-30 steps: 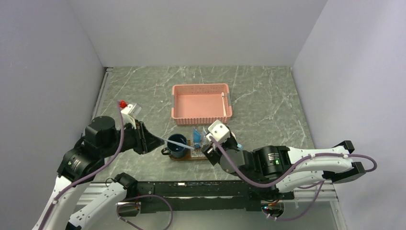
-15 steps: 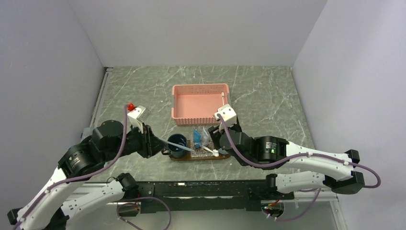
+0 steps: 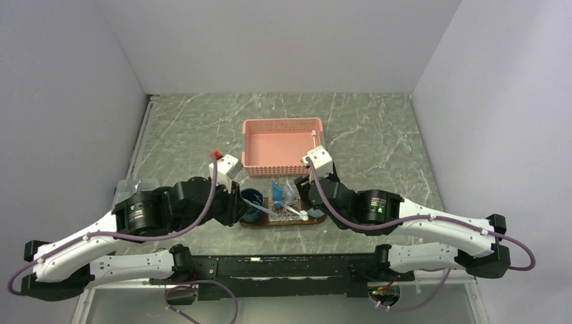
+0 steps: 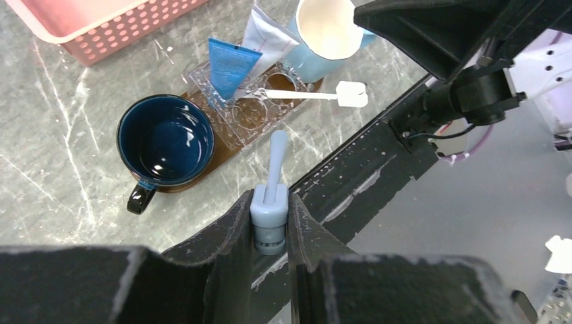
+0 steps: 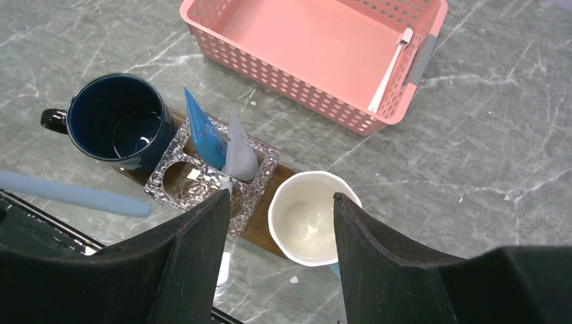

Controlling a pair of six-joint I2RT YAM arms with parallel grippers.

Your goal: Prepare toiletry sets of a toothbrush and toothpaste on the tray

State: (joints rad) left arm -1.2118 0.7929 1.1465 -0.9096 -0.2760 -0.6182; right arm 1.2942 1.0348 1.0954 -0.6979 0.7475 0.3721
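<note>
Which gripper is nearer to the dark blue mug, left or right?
Left. The left gripper, holding a toothbrush, is close beside the dark blue mug; the right gripper is farther, over the white mug.

Pink perforated basket, dk-blue mug, white mug, blue toothpaste, brown tray, grey white-veined table

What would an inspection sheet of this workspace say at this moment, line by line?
Surface: grey marbled table, no spill seen.
Job's things: tray carries dark mug, clear dish and pale mug; blue toothpaste and a grey tube stand in the dish; one toothbrush lies across it.
Clutter: pink basket with another toothbrush inside.
Grippers: left gripper shut on a pale toothbrush; right gripper open, empty, above the pale mug.
Cables: purple cables run along both arms.
Surroundings: plain pale walls on three sides.
</note>
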